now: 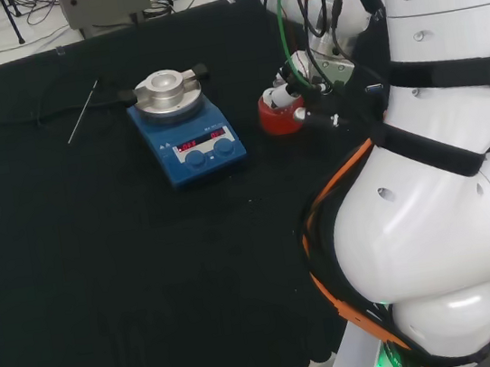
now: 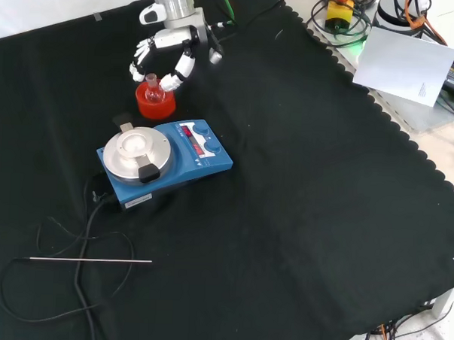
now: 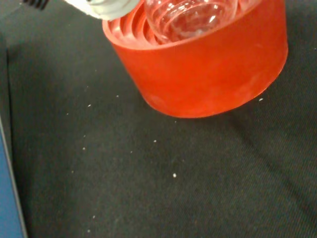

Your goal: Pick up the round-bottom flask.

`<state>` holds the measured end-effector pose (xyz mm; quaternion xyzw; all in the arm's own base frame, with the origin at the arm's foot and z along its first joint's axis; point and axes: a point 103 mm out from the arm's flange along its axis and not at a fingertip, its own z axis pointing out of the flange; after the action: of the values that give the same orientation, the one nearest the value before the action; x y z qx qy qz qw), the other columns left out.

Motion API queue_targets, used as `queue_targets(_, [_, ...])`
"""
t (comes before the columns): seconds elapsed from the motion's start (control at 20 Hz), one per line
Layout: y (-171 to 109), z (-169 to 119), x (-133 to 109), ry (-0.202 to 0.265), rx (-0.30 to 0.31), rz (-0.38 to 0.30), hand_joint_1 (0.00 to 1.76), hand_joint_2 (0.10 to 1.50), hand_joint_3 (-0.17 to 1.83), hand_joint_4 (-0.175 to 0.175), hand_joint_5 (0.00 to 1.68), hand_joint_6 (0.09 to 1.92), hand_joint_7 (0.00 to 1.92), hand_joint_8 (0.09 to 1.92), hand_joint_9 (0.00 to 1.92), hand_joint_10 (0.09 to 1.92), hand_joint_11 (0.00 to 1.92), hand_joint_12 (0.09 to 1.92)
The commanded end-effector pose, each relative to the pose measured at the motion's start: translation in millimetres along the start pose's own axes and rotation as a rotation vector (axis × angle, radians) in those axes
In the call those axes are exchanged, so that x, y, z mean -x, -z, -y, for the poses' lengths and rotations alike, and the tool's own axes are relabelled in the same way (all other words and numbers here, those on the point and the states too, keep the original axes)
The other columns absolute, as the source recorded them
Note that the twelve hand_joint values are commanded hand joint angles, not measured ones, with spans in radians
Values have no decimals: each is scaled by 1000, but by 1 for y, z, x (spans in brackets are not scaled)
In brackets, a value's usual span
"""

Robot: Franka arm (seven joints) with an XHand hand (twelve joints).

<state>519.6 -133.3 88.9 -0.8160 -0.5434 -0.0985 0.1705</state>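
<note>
Curled around the neck of the one round-bottom flask (image 2: 151,84), the hand (image 2: 166,50) gripped it while it sat in one red ribbed stand (image 2: 154,103) just beyond one blue hotplate (image 2: 165,161) in the front view, with bare black cloth (image 2: 315,211) spreading rightward.

We see the arm (image 1: 450,209) as a stack of big, glossy white, rounded links, with small round screw recesses dotting its shells. Black straps (image 1: 449,73) band the links where they meet. Orange, green and black cables (image 1: 298,12) run along the arm and loop near the wrist, and an orange cable (image 1: 323,218) curves around the lowest link. The hand (image 2: 166,51) is white with black sections, and its fingers (image 2: 139,59) have pale tips.
</note>
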Motion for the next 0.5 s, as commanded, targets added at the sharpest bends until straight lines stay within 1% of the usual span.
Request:
queue_targets(0.05, [1,-2,4,-9,6,0,853,722,595,-30,623,388,391,596,530,616,207,1326])
queue_targets(0.2, [2,-3,7,-12,3,4,855,722,598,-30,595,458,390,598,531,618,209,1325])
queue_targets(0.5, [2,-5,5,-6,6,4,861,725,601,-31,602,492,392,600,533,620,210,1325])
